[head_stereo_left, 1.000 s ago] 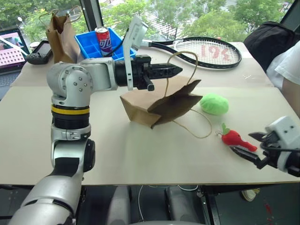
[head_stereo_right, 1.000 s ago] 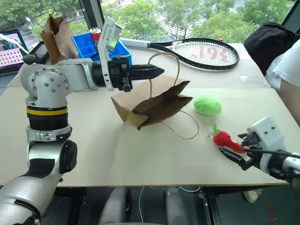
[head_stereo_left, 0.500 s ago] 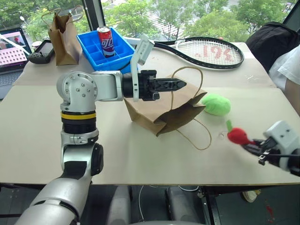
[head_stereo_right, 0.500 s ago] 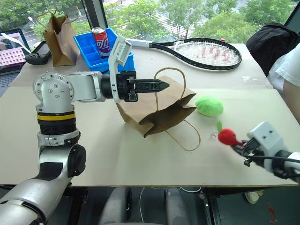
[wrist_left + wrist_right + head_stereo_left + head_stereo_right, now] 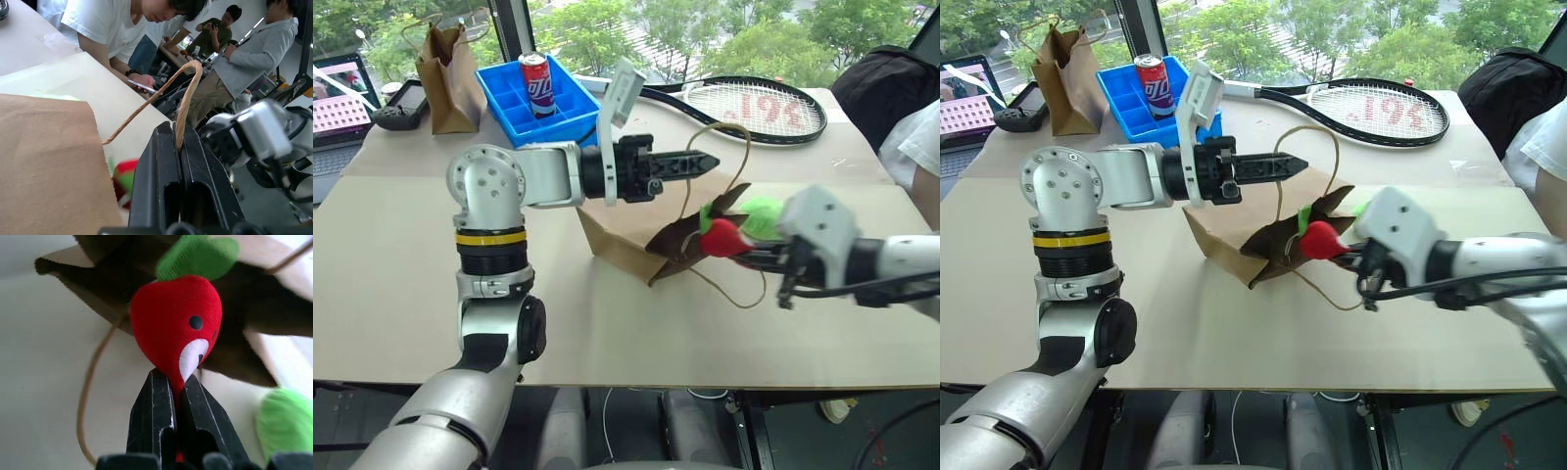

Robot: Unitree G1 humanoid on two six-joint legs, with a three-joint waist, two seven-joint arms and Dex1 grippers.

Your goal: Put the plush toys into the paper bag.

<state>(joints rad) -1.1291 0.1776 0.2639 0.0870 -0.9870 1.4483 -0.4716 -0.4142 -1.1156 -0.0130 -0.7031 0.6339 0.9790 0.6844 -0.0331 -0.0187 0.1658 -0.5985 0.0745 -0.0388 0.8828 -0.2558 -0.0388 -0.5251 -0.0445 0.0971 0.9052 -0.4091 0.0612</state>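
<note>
beige table (image 5: 401, 294), paper bag (image 5: 626, 230), red plush (image 5: 722, 235)

The racket strings (image 5: 756, 105) bear red characters like "196".

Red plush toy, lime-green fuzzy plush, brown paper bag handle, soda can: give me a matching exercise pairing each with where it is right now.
Things:
1. small red plush toy
2. lime-green rounded fuzzy plush
3. tan twisted-cord handle of the wide brown kraft paper bag
4. red and purple soda can

Places:
A. standing in the blue plastic divided tray
B. pinched by the left end effector
C. lying on the table beside the bag
D. held by the right end effector at the bag's mouth

Pairs: 1-D, 2-C, 3-B, 4-A
</note>
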